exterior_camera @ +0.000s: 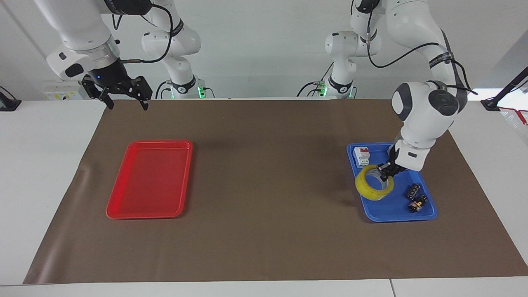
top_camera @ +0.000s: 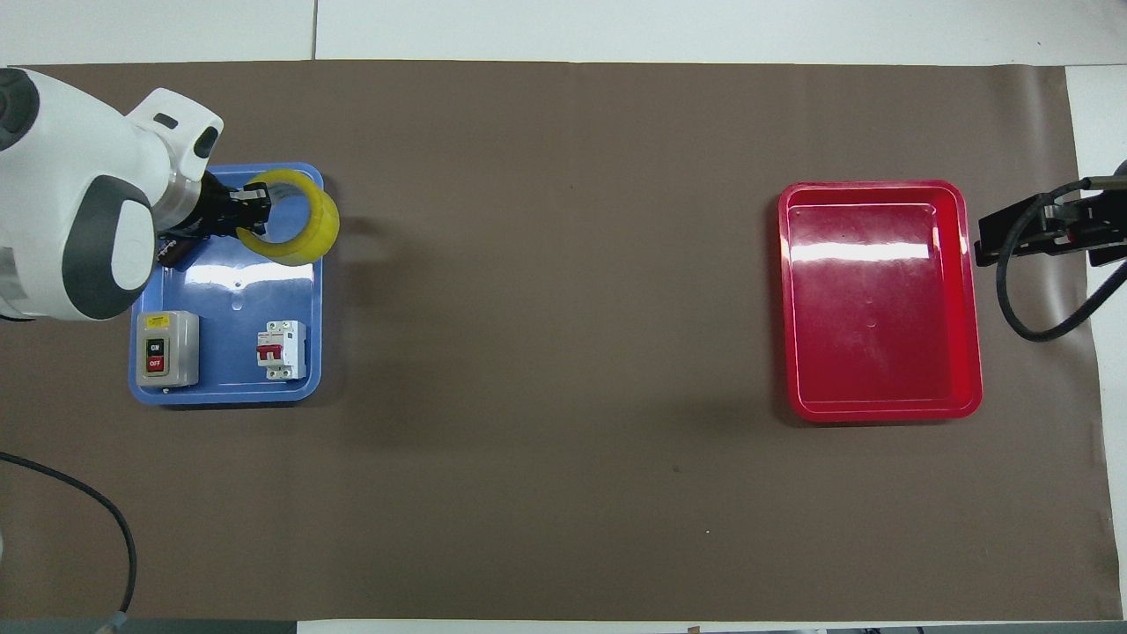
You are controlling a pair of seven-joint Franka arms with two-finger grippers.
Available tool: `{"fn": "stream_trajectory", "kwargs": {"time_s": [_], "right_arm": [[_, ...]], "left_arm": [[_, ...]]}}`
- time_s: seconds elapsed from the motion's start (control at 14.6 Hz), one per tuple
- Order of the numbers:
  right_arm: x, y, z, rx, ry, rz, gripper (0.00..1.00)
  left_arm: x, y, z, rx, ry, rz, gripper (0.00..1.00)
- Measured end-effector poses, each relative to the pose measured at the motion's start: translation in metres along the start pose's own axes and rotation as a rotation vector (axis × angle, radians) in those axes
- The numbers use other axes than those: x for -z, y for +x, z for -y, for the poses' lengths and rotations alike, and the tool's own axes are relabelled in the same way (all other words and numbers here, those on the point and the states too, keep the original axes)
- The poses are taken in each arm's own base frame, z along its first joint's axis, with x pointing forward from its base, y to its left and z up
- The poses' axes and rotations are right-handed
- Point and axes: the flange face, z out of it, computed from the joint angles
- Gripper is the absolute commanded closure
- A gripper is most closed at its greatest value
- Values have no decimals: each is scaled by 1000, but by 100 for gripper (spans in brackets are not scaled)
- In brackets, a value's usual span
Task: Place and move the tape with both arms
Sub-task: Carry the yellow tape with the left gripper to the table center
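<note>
The yellow tape roll (exterior_camera: 371,186) (top_camera: 304,231) hangs tilted in the air over the blue tray (exterior_camera: 392,212) (top_camera: 224,387), at the tray's edge toward the table's middle. My left gripper (exterior_camera: 386,172) (top_camera: 251,211) is shut on the roll's rim, one finger inside the ring. My right gripper (exterior_camera: 126,101) is open and empty, held high at the red tray's end of the brown mat; it waits there.
In the blue tray lie a white circuit breaker (exterior_camera: 362,156) (top_camera: 282,350), a grey on/off switch box (top_camera: 165,350) and small black connectors (exterior_camera: 416,198). The red tray holds nothing. A brown mat (exterior_camera: 264,239) covers the table.
</note>
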Motion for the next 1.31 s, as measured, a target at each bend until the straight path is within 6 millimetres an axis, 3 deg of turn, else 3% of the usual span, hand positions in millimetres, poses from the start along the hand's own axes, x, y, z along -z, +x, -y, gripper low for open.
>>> {"fn": "stream_trajectory", "kwargs": {"time_s": [0.21,0.48,0.76,1.03,1.31], "right_arm": [[0,0,0,0,0,0,0],[0,0,0,0,0,0,0],[0,0,0,0,0,0,0],[0,0,0,0,0,0,0],[0,0,0,0,0,0,0]], "left_arm": [[0,-29,-65,3,-3,0,100],[-5,-85,-161,65,5,-47,100],[-33,-143,-238,110,36,-107,100],[-64,-185,-283,114,44,-139,100],[-79,-201,-299,81,33,-138,100]]}}
